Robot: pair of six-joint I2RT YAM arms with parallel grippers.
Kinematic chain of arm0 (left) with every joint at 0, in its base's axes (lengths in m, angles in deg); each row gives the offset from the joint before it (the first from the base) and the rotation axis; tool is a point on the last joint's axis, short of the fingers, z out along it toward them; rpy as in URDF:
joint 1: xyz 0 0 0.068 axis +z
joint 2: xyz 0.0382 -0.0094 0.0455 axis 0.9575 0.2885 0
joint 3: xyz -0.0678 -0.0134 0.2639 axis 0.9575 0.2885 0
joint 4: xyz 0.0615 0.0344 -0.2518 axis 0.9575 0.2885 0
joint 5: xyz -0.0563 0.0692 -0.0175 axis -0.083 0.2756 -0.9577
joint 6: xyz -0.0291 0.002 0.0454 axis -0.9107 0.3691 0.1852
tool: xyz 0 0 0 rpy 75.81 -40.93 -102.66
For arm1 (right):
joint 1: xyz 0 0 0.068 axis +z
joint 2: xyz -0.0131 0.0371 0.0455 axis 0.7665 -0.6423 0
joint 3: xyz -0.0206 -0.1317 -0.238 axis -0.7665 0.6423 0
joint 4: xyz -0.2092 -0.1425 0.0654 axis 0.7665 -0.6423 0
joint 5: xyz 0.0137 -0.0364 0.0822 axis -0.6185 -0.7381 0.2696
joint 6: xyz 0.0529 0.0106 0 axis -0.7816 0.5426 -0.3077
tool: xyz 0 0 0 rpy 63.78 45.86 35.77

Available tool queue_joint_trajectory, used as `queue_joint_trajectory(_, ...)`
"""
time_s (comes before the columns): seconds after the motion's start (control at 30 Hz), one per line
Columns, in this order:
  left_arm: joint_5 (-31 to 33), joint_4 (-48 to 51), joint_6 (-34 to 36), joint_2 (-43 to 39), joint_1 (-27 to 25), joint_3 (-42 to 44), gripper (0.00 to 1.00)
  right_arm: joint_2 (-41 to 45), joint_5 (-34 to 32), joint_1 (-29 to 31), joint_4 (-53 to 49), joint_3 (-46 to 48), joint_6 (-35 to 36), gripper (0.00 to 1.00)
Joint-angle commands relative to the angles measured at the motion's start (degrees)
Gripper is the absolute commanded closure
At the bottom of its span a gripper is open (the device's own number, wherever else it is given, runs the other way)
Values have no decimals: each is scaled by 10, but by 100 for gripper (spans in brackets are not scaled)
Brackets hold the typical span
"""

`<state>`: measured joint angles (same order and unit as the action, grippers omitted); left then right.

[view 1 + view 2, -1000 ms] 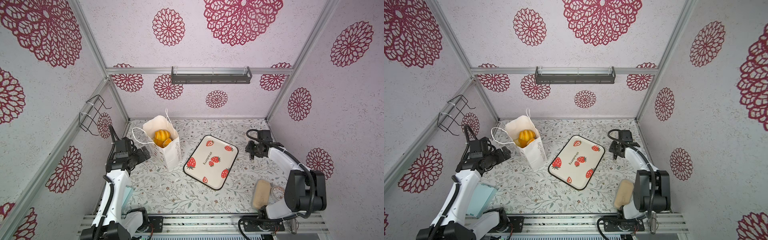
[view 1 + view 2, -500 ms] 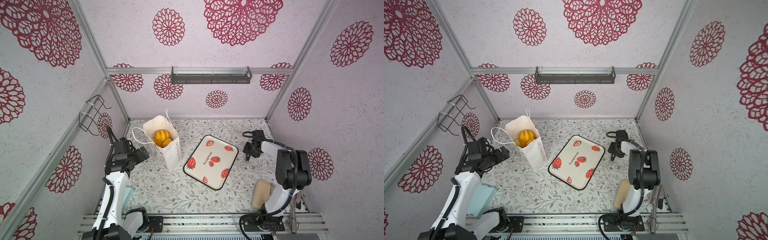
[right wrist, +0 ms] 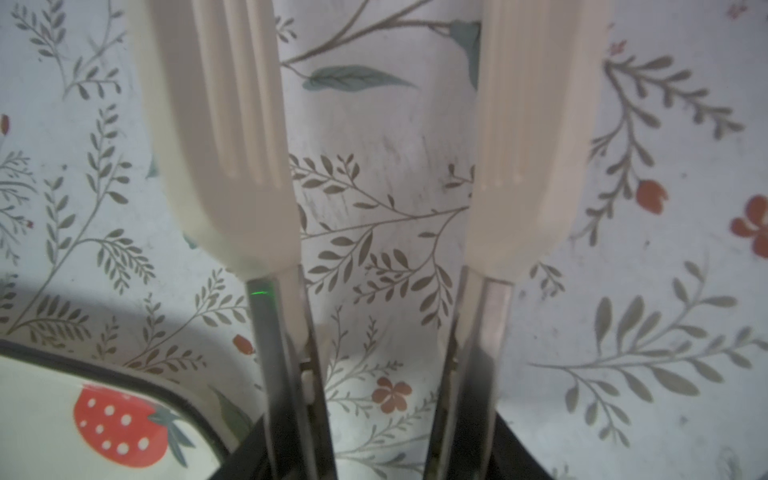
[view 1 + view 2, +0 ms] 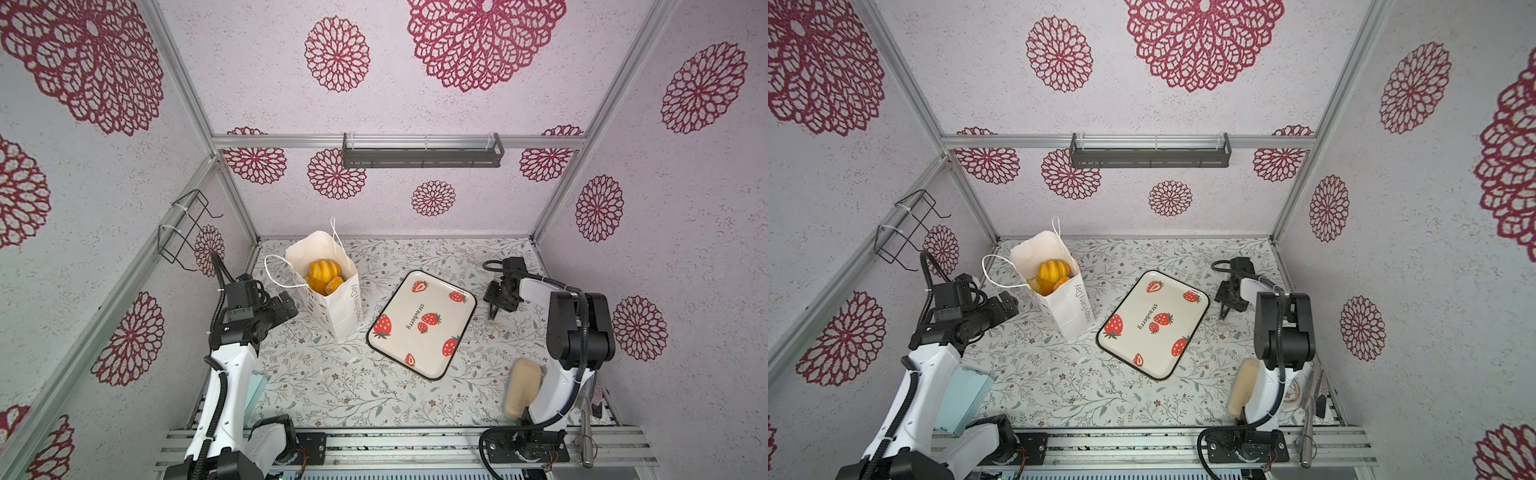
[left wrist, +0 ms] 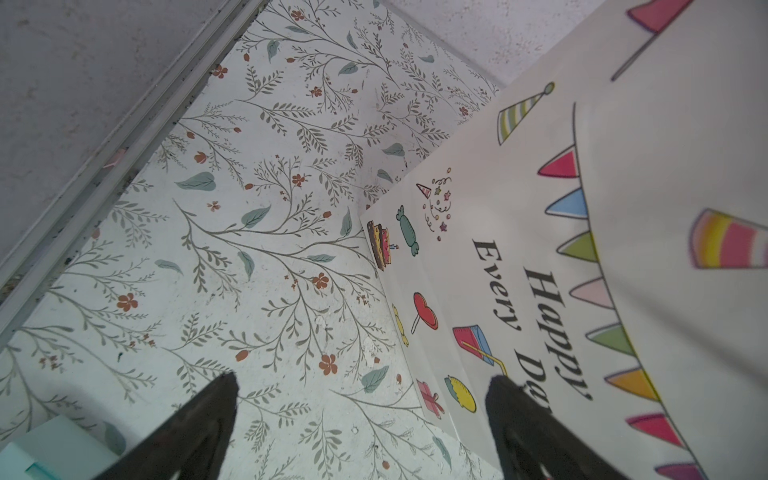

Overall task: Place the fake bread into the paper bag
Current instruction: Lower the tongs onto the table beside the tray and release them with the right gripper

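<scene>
The white paper bag [image 4: 340,307] [image 4: 1073,309] stands upright at the back left in both top views. Glossy orange fake bread [image 4: 324,272] [image 4: 1052,270] fills its mouth. My left gripper [image 4: 286,301] [image 5: 361,386] is open just left of the bag, well above the table. In the left wrist view the bag's lettered side [image 5: 582,208] lies behind one fingertip [image 5: 505,395]. Nothing sits between the jaws. My right gripper [image 4: 500,297] [image 3: 380,449] points down at the table right of the tray. It grips white-tipped tongs [image 3: 232,166], whose tips are spread with only tablecloth between them.
A white strawberry-print tray [image 4: 395,303] [image 4: 1129,305] lies mid-table; its corner [image 3: 124,374] shows in the right wrist view. A pale beige block [image 4: 521,386] leans by the right arm's base, a teal box [image 4: 963,395] by the left arm. A wire rack [image 4: 183,228] hangs on the left wall.
The right arm has reached forward and down and its gripper has slid slightly left toward the tray. The left arm and the bag have barely moved.
</scene>
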<state>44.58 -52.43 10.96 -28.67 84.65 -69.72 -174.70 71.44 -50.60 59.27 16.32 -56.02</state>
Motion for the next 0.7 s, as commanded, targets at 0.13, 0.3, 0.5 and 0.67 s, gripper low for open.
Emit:
queue_joint_trajectory(0.13, -2, -10, -6, 4, 4, 6, 2, -9, 2, -2, 4, -15, 9, 32)
queue_joint_trajectory(0.3, -2, -12, -9, 7, 4, 8, 3, -1, -2, -3, 7, -8, 9, 16)
queue_joint_trajectory(0.5, -8, -20, -21, 12, 4, 13, 3, 9, 1, -2, 14, 5, 5, 9)
queue_joint_trajectory(0.67, -6, -32, -26, 18, 4, 17, 3, 40, -2, -2, 23, 22, 0, 1)
